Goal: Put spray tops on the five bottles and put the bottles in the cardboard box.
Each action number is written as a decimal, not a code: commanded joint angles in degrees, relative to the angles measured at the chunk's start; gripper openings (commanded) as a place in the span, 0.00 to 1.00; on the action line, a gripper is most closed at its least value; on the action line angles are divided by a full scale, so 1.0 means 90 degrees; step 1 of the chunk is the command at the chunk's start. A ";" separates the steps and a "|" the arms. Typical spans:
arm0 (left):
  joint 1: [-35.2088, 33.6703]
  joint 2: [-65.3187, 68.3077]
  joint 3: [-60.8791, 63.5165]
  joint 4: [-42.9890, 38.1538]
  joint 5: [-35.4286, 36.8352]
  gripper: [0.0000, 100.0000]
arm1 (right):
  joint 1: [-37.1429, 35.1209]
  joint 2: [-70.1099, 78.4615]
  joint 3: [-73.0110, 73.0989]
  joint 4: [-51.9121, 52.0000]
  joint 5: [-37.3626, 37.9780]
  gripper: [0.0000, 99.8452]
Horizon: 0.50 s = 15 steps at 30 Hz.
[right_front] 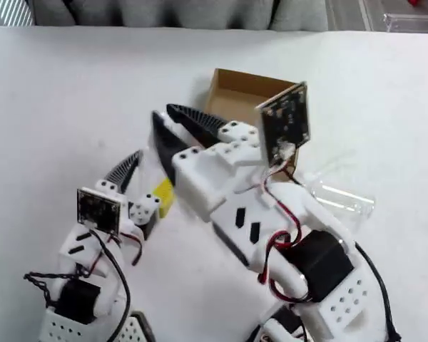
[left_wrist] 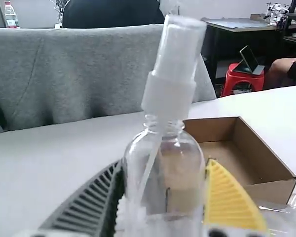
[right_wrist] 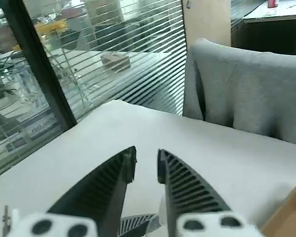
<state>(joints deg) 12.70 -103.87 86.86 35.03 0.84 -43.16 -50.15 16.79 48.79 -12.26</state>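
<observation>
one bottle (left_wrist: 163, 190) stands clamped in the left gripper (left_wrist: 163, 170), between its grey and yellow jaws, near the cardboard box (left_wrist: 259, 155). its spray top (left_wrist: 173, 64) looks loosely seated and could tip off. the right gripper (right_wrist: 147, 165), jaws narrowly parted and empty, hovers close and might knock it.

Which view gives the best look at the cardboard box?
The left wrist view: the cardboard box sits open, its inside visible behind the held bottle. In the high view the right arm covers part of the box; the right wrist view catches one corner.
</observation>
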 commanded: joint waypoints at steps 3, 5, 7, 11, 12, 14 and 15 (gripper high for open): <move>-0.0083 -0.0063 -0.0029 -0.0205 -0.0010 0.17 | 0.1402 0.0024 -0.0147 0.0083 0.0098 0.01; -0.0083 -0.0054 -0.0029 -0.0195 -0.0010 0.17 | 0.1753 0.0024 0.0225 0.0171 0.0098 0.02; -0.0083 -0.0054 -0.0029 -0.0186 -0.0010 0.17 | 0.1988 0.0024 0.0752 0.0220 0.0098 0.01; -0.0083 -0.0054 -0.0020 -0.0166 -0.0010 0.17 | 0.2085 0.0024 0.1817 0.0171 0.0098 0.02; -0.0083 -0.0054 -0.0010 -0.0156 -0.0010 0.17 | 0.2017 0.0024 0.1993 0.0161 0.0098 0.02; -0.0083 -0.0054 0.0098 -0.0205 -0.0010 0.17 | 0.1861 0.0024 0.2315 -0.0063 0.0098 0.02; -0.0083 -0.0054 0.0156 -0.0205 -0.0020 0.17 | 0.1822 0.0024 0.2462 -0.0200 0.0098 0.02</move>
<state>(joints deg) 12.70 -103.87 87.56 35.03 0.84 -25.32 -50.07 35.78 50.29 -12.18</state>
